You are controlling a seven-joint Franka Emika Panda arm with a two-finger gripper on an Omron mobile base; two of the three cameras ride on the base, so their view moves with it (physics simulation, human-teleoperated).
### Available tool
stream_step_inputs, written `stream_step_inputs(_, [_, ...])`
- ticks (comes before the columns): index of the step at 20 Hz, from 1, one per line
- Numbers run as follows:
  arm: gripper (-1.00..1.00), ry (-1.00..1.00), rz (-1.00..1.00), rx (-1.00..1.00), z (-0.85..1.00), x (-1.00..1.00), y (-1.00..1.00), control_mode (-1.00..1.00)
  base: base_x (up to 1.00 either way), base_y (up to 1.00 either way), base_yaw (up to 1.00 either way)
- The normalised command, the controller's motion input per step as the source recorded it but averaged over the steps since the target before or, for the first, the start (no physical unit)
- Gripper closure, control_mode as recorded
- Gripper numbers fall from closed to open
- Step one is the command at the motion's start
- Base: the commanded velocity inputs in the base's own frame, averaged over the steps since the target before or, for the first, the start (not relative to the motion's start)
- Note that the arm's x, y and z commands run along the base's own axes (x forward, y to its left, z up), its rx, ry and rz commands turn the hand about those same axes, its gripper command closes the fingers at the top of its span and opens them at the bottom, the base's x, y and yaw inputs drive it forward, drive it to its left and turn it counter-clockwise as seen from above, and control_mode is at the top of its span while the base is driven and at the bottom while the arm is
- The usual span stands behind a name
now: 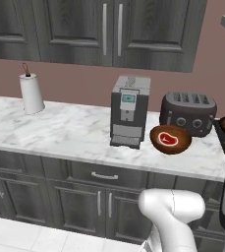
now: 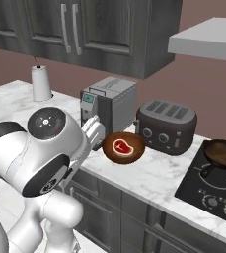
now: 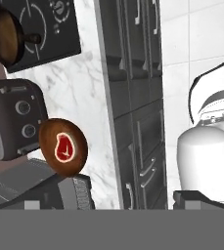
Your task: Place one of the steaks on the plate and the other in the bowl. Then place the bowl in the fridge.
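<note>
My pincer (image 3: 112, 207) is spread wide, holding nothing | one bowl (image 2: 124, 147) stands on counter (image 2: 159, 173), just before one toaster (image 2: 166, 126) | one steak (image 2: 124, 146) lies inside bowl | one coffee machine (image 2: 107, 111) beside bowl | one pan (image 2: 224, 152) beyond toaster

no readable text, coffee machine (image 1: 129, 111) display blank blue, toaster (image 1: 187, 113) dials unmarked

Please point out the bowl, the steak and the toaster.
bowl (image 1: 182, 145): left base view, brown inner wall.
steak (image 2: 123, 146): right base view, red middle.
toaster (image 2: 166, 126): right base view, dark front face.
</note>
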Motion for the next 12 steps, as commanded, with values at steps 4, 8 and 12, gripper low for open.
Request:
stream_step_inputs(4, [-1.0, 0.0, 0.0, 0.0, 0.0, 0.0, 0.0, 1.0, 0.0, 0.0, 0.0])
stream_step_inputs(8, [-1.0, 0.0, 0.05, 0.0, -0.01, 0.17, 0.0, -1.0, 0.0, 0.0, 0.0])
stream_step_inputs(12, [-1.0, 0.07, 0.27, 0.0, 0.0, 0.57, -0.04, -1.0, 0.0, 0.0, 0.0])
